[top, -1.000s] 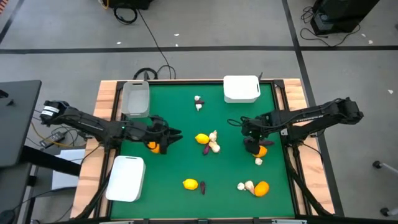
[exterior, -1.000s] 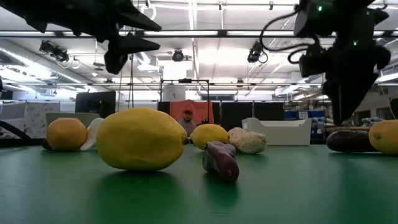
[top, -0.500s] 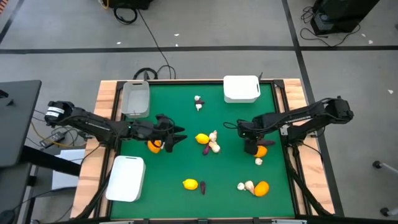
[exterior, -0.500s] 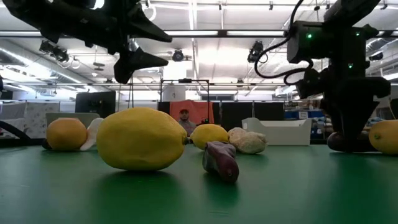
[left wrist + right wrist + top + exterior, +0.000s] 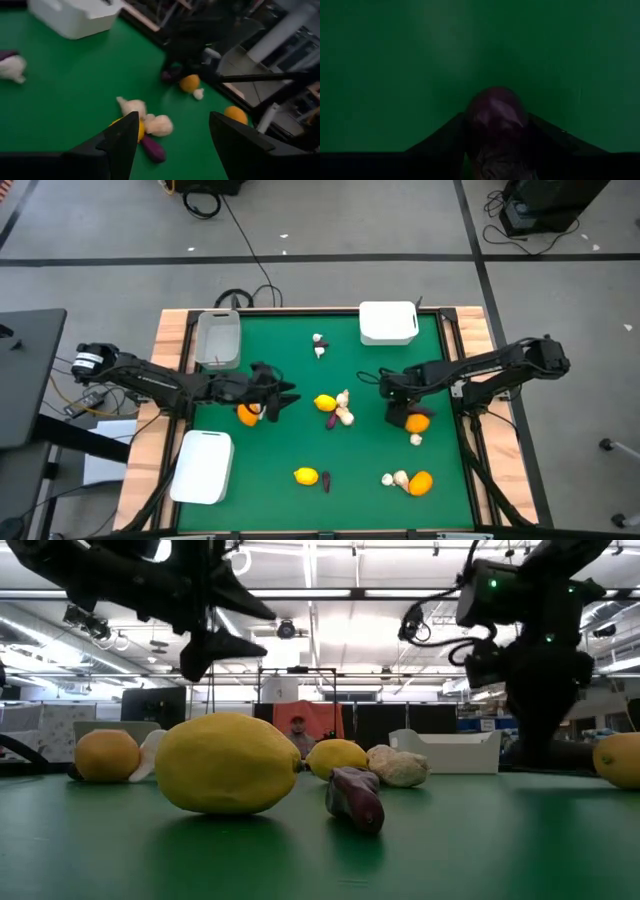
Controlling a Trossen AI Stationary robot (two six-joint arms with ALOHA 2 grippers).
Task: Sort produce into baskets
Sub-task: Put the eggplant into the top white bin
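My right gripper (image 5: 397,414) stands low on the green table at its right side, shut on a dark purple eggplant piece (image 5: 495,110), next to an orange fruit (image 5: 419,421). In the low view my right gripper (image 5: 543,745) hides the piece. My left gripper (image 5: 279,394) is open and empty, raised at the table's left side beside another orange fruit (image 5: 246,416); its wrist view shows the wide gap (image 5: 172,145). Lemons (image 5: 325,402) (image 5: 306,475), garlic bulbs (image 5: 343,408) and small eggplant pieces (image 5: 326,480) lie on the mat. My right gripper pinches the eggplant piece between its two fingers (image 5: 445,137), one on each side, with its rounded end (image 5: 496,100) showing beyond the fingertips. The fingers come from above, pointing down at the table. Whether the piece still rests on the mat, I cannot tell.
A greyish translucent basket (image 5: 218,338) stands at the far left, a white basket (image 5: 388,323) at the far right, another white basket (image 5: 203,467) at the near left. Garlic (image 5: 397,478) and an orange fruit (image 5: 421,483) lie at the near right, garlic (image 5: 319,345) far centre.
My right gripper has gone down onto the eggplant piece and a little toward the table's left; in the low view it now covers the piece. My left gripper has moved slightly toward the table's right and far edge, still open.
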